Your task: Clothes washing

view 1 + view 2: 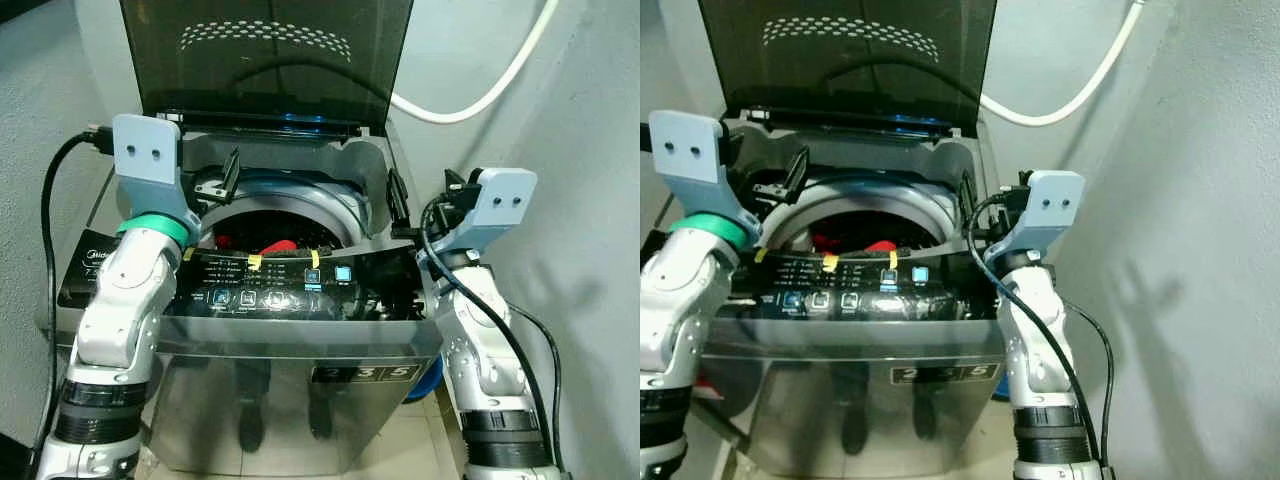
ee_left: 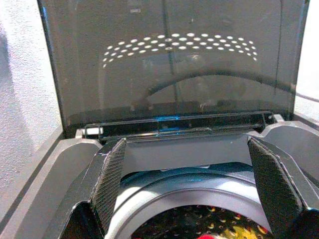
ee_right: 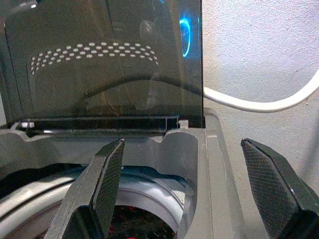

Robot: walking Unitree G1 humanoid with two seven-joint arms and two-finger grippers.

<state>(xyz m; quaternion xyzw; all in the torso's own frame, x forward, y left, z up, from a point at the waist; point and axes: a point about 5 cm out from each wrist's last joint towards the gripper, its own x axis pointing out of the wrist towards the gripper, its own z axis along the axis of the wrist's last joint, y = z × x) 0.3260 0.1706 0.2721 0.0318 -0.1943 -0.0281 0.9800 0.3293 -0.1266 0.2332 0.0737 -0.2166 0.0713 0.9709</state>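
The grey top-loading washing machine [image 1: 300, 350] stands directly in front of the robot, its control panel [image 1: 290, 285] facing the robot and its dark tinted lid [image 1: 265, 60] raised upright at the rear, so the opening faces up. The left gripper [image 1: 222, 180] hangs over the left rim of the round drum opening [image 1: 285, 215], fingers spread apart and empty. Red clothing [image 1: 278, 245] lies inside the drum. The right gripper [image 1: 398, 200] hangs at the right side of the opening, fingers likewise spread and empty. A white hose [image 1: 490, 85] curves across the wall on the right. The right wrist view shows this hose beside the lid; the left wrist view shows the lid hinge [image 2: 174, 124] instead.
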